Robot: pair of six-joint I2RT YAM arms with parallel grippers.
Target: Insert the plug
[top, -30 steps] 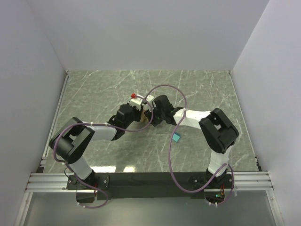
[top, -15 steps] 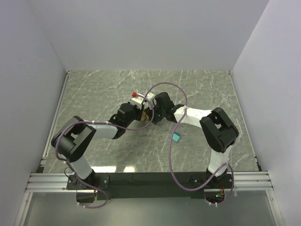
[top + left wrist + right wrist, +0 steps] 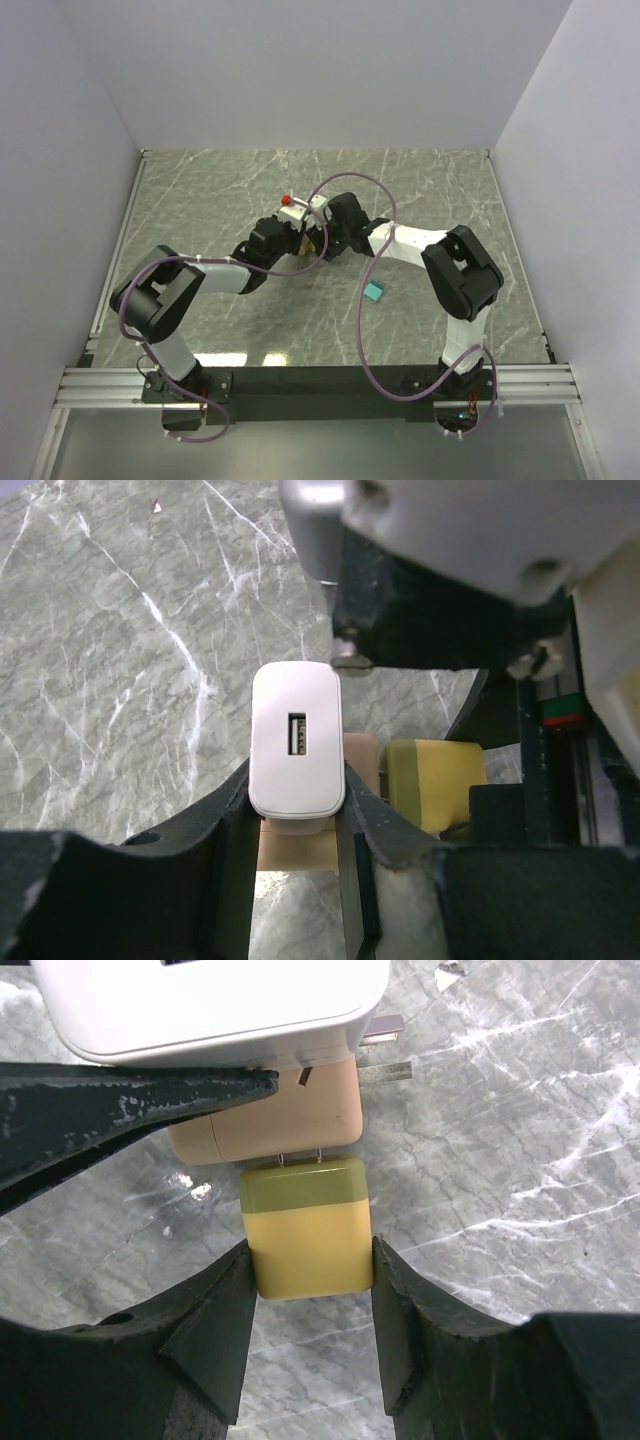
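While pinching the white USB charger [image 3: 297,735] in the left gripper [image 3: 297,800] and the yellow plug [image 3: 308,1222] in the right gripper [image 3: 310,1260], probably best to press straight ahead along its long axis into the abutting tan socket block [image 3: 268,1125].

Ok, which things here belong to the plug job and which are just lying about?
In the job: white charger in the left gripper; yellow plug in the right gripper; beige adapter between them.
Lying about: small teal block on the table.
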